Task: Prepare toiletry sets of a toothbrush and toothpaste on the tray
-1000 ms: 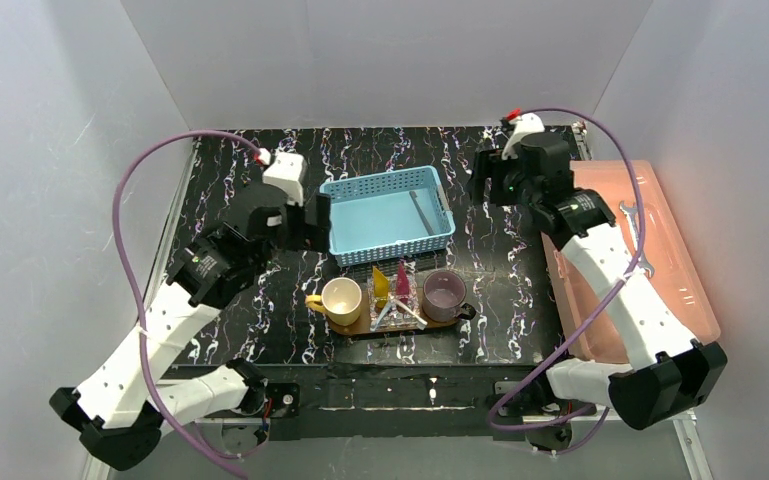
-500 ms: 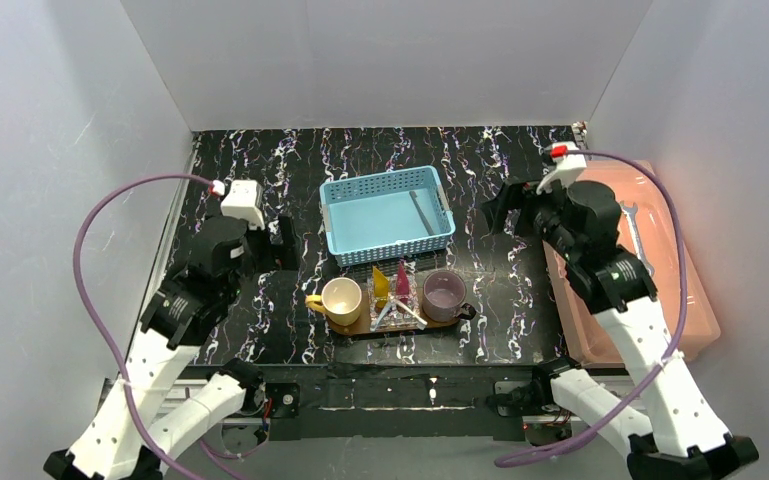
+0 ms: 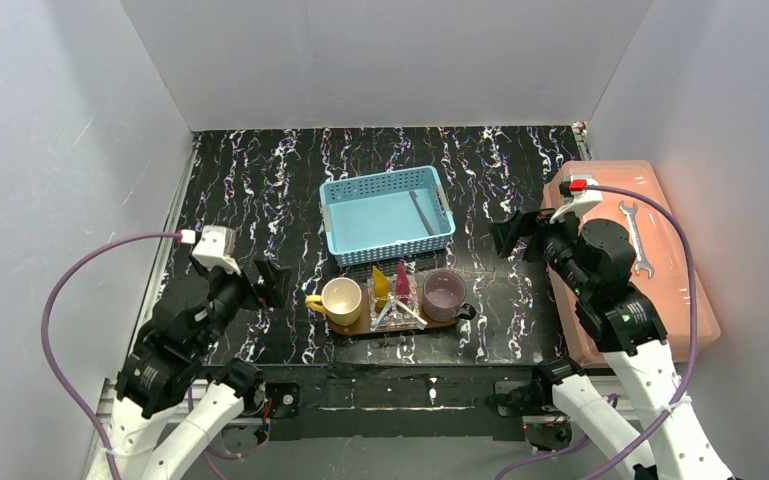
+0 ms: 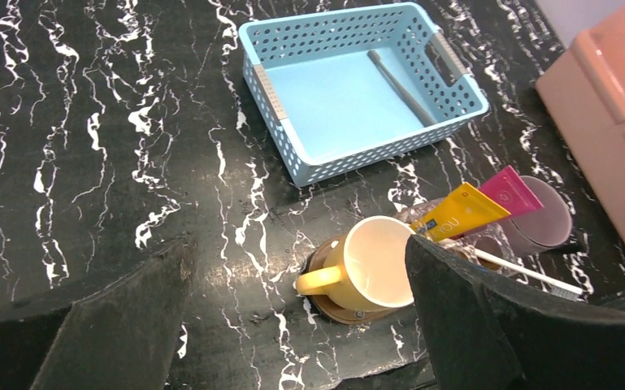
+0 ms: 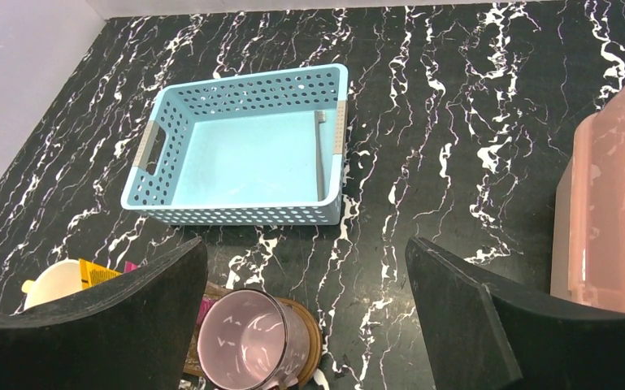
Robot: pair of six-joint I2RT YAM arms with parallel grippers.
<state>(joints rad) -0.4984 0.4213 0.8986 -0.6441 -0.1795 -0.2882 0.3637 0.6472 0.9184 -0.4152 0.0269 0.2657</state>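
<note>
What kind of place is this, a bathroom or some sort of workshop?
Probably a robot test booth, not a bathroom: plain white walls box in a black marbled table, a left arm and right arm are bolted at its near edge, and the tray with a yellow mug and yellow toothpaste tube looks staged.

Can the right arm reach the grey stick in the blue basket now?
Probably yes: right gripper is open and empty, basket is open-topped, nothing covers the grey stick, though it lies near a wall.
</note>
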